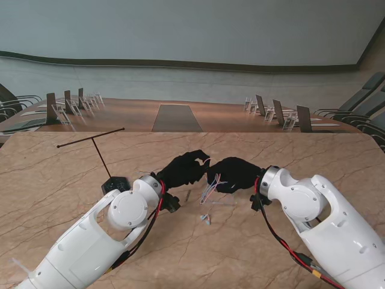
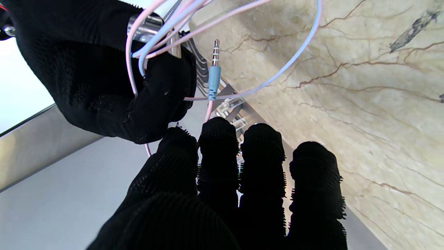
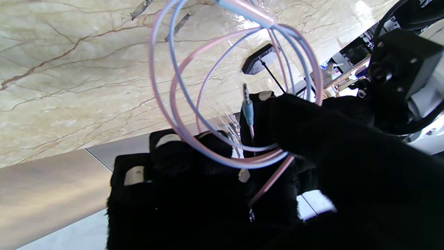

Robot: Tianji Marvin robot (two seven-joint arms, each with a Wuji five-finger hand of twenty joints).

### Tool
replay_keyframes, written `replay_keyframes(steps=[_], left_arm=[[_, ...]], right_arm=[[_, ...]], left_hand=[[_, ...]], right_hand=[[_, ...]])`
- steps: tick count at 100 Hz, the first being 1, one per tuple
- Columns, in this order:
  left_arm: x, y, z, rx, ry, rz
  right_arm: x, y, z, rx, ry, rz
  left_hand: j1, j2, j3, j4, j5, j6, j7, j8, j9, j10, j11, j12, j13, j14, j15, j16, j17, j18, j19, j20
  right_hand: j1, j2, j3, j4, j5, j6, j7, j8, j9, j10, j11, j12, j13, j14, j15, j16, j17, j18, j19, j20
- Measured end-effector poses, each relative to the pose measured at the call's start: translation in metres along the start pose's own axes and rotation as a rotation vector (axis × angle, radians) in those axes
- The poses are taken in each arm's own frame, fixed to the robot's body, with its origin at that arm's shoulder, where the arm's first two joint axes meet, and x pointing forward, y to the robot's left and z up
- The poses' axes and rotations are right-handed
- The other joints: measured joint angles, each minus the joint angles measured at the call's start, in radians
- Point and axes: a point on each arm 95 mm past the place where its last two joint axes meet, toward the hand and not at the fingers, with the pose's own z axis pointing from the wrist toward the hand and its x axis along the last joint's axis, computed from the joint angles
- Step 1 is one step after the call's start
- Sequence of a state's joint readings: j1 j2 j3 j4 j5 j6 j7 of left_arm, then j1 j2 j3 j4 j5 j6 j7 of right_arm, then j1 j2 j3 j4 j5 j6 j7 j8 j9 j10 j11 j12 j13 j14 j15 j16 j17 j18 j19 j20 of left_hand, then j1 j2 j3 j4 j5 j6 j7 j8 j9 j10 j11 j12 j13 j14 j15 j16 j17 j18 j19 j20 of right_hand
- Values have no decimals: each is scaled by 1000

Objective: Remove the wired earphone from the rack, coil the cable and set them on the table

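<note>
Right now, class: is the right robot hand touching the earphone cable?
Touching. The right wrist view shows the cable coils looped around the right robot hand's fingers, lying against the glove.

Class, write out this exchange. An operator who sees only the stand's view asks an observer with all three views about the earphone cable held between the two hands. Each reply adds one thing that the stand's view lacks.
Operator: Is the cable coiled at all?
Observer: Yes. The right wrist view shows the earphone cable in several loops, pink and light blue, hung over the fingers of the right hand.
Operator: Where is the plug?
Observer: The plug, with its blue sleeve, stands bare beside the loops, with no finger on it.
Operator: Does the left hand have hold?
Observer: It seems so. The pink strand under the plug runs in between the thumb and forefinger of the left hand.
</note>
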State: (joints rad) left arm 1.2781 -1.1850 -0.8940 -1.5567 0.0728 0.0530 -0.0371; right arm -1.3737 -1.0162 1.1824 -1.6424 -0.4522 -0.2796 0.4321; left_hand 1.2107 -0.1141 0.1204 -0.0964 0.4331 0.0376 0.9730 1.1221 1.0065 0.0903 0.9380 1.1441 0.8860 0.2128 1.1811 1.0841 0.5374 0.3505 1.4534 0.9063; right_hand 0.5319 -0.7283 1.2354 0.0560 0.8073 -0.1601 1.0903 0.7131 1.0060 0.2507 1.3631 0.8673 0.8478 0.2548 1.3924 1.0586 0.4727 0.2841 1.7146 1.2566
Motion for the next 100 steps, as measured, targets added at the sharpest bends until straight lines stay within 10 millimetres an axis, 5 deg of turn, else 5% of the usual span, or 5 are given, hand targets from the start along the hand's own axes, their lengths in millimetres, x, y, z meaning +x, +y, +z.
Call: replay_keyframes(steps=[100], left_arm=[[-2, 15, -4, -95, -54, -33]], right_arm=[[1, 7, 5, -75, 15, 3]], left_hand=[[0, -11, 24, -7, -2, 22, 4, 0, 0, 0, 0, -11, 0, 2, 0, -7, -2, 7, 0, 0]], right_hand=[[-16, -1, 2, 1, 10, -14, 0, 0, 0, 0, 0, 0, 0, 1, 1, -1, 0, 1, 2, -1]])
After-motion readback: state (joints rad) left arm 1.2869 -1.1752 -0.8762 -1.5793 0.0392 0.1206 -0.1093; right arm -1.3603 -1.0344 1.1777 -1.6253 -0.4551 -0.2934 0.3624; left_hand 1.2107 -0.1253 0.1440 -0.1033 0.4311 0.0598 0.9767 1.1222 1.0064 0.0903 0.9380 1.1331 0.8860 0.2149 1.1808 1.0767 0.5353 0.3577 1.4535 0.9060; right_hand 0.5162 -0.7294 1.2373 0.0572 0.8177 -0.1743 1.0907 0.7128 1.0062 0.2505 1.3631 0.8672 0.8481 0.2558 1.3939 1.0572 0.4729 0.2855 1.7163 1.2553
